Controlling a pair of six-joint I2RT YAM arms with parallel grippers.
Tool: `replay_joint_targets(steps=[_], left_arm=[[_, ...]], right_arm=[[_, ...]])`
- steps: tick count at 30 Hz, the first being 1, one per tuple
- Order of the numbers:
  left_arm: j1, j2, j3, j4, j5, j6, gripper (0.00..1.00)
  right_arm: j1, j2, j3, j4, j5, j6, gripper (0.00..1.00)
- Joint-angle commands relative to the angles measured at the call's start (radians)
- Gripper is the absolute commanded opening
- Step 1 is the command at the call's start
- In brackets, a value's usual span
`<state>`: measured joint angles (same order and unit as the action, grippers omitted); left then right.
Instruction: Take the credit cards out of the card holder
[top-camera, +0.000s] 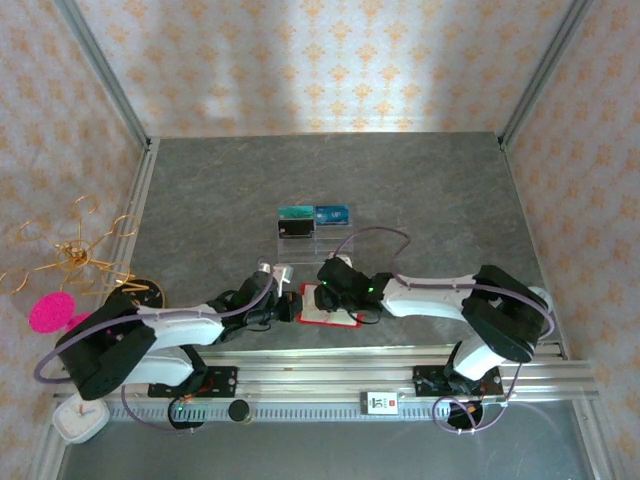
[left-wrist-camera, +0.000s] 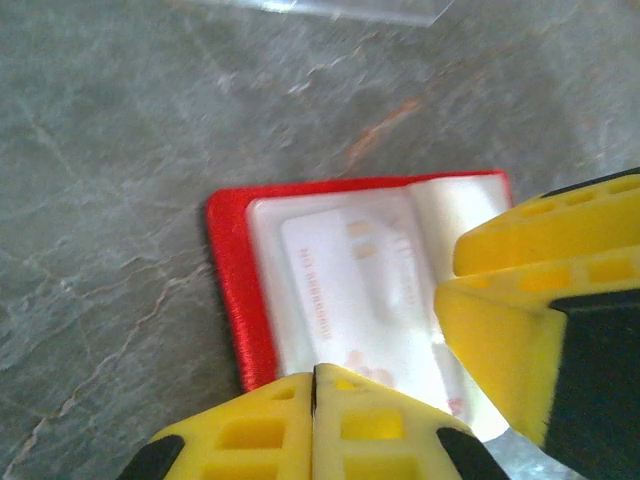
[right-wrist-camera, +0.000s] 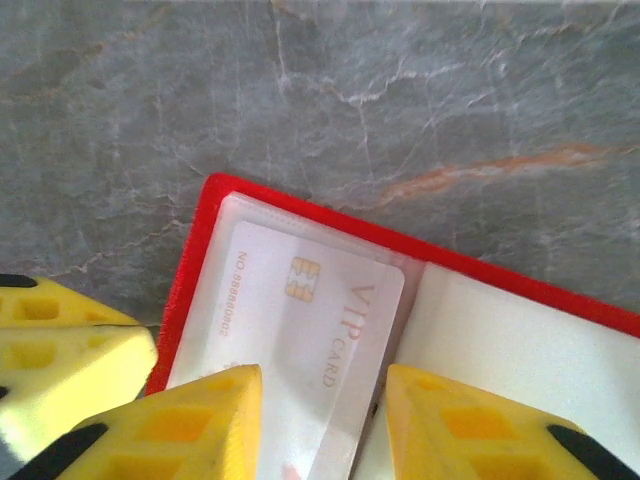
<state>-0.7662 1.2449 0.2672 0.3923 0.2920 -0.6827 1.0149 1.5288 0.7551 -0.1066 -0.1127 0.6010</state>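
Observation:
The red card holder (top-camera: 340, 318) (left-wrist-camera: 228, 270) (right-wrist-camera: 190, 270) lies open on the grey table between both arms. A pale silvery credit card (left-wrist-camera: 335, 290) (right-wrist-camera: 300, 320) marked VIP CARD sits in its left whitish pocket. The right pocket (right-wrist-camera: 520, 350) looks bare. My right gripper (top-camera: 325, 297) (right-wrist-camera: 322, 400) is open, one finger on each side of the card just above it. My left gripper (top-camera: 290, 310) (left-wrist-camera: 315, 385) is shut, with its tips over the holder's left edge. A bright blue credit card (top-camera: 331, 213) lies in the clear tray.
The clear tray (top-camera: 330, 240) stands behind the holder, with a teal card (top-camera: 296, 212) and a black card (top-camera: 294, 229) in it. At the left edge are a gold wire stand (top-camera: 75, 255), a pink disc (top-camera: 50, 312) and a white tub (top-camera: 80, 420).

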Motion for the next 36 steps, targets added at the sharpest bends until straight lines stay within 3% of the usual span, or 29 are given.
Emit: replay_joint_targets(steps=[1,7,11,21,36], left_arm=[[-0.008,-0.063,0.012,-0.035,0.011,0.003,0.08],[-0.011,0.044,0.079,0.039,0.029,0.026,0.06],[-0.01,0.144,0.116,0.048,0.008,0.045,0.03],[-0.011,0.242,0.093,0.023,-0.012,0.047,0.0],[-0.051,0.239,0.039,-0.039,0.03,0.006,0.0]], right_arm=[[-0.007,-0.066,-0.007,-0.022,0.036,-0.036,0.35],[-0.04,-0.036,-0.037,0.059,-0.114,0.001,0.23],[-0.063,-0.008,-0.065,0.1,-0.171,0.031,0.23],[-0.078,0.039,-0.099,0.094,-0.164,0.063,0.24],[-0.101,0.086,-0.116,0.141,-0.285,0.139,0.23]])
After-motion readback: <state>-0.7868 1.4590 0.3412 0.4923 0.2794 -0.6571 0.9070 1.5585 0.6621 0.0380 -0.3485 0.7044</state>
